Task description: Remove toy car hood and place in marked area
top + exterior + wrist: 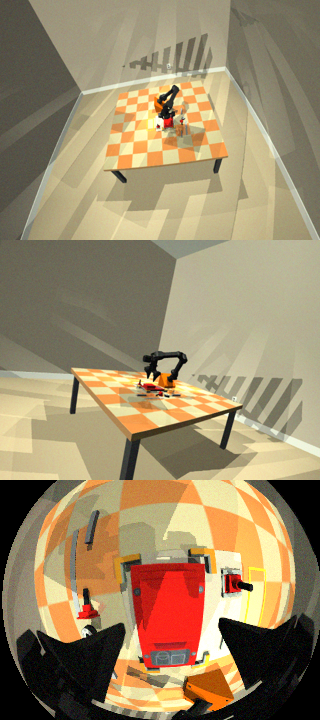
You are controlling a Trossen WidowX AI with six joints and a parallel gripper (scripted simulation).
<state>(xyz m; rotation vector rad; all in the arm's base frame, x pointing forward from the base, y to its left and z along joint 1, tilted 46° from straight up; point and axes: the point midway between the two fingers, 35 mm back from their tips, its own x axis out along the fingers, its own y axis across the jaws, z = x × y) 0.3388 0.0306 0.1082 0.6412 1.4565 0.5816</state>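
The toy car is a red block between yellow and grey corner brackets. Its red top fills the middle of the wrist view, with a grey panel at the lower end; I cannot tell where the hood's edges run. My gripper is open and empty, pointing down above the car. In the wrist view its fingertips stand to either side of the red top, apart from it. The marked area is a yellow outline on the table, to the right in the wrist view, with nothing inside.
A red part with a black peg stands between the car and the outline. On the other side lie a red piece with a black stem, a small wheel and thin grey bars. An orange wedge is the arm's base.
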